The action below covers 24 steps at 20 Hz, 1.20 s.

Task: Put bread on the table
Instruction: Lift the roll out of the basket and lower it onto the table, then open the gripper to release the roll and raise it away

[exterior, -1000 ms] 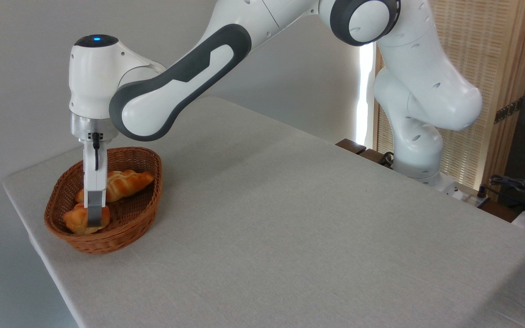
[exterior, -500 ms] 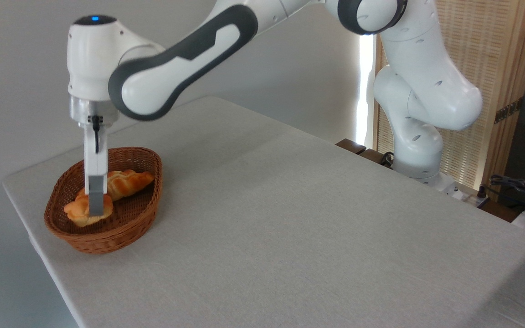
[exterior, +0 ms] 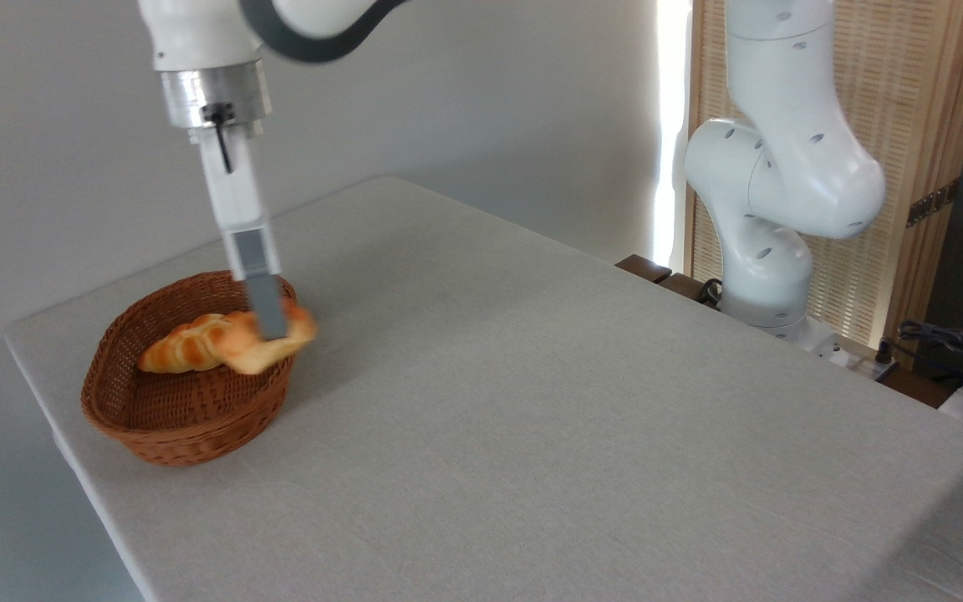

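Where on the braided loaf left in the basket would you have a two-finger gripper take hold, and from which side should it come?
Grip the braided loaf across its narrow middle, coming straight down from above. It lies long and low inside the wicker basket, whose raised rim blocks a side approach. The gripper and its small bun likely need to clear away first.

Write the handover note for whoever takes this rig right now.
Gripper: shut on the bun, held in the air over the basket's right rim.
Loaf: lying in the basket.
Table: no bread on it yet.
Done: bun grasped and raised out of the basket.
Left: carry it past the rim, lower it onto the cloth, open the fingers, withdraw.
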Tool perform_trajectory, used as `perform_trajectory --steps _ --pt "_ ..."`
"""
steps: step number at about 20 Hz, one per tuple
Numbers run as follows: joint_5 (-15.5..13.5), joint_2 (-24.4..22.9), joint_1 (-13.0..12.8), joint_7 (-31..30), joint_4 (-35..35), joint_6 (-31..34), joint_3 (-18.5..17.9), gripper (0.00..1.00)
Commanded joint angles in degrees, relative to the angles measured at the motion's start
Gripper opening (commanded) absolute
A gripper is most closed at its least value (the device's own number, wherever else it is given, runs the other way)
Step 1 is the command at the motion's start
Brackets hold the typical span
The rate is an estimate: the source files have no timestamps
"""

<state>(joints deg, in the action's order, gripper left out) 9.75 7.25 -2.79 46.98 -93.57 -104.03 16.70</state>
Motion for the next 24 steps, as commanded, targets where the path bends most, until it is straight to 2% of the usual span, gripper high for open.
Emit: perform_trajectory --steps 1,3,4,7,12,24 --pt "-0.7 -8.55 -0.37 13.99 -11.08 3.3 -3.51 0.43" --pt "-0.61 -10.06 -0.37 16.47 -14.96 2.87 -3.69 0.59" --pt "-0.53 -10.06 -0.55 16.56 -16.19 2.43 -3.69 0.64" --pt "-0.53 -10.06 -0.9 16.56 -19.54 -1.25 -3.07 0.98" --pt "-0.7 -8.74 -1.95 17.0 -21.3 -2.32 -2.9 1.0" --pt "-0.79 -9.35 -1.69 17.45 -21.66 -2.32 -2.9 1.0"
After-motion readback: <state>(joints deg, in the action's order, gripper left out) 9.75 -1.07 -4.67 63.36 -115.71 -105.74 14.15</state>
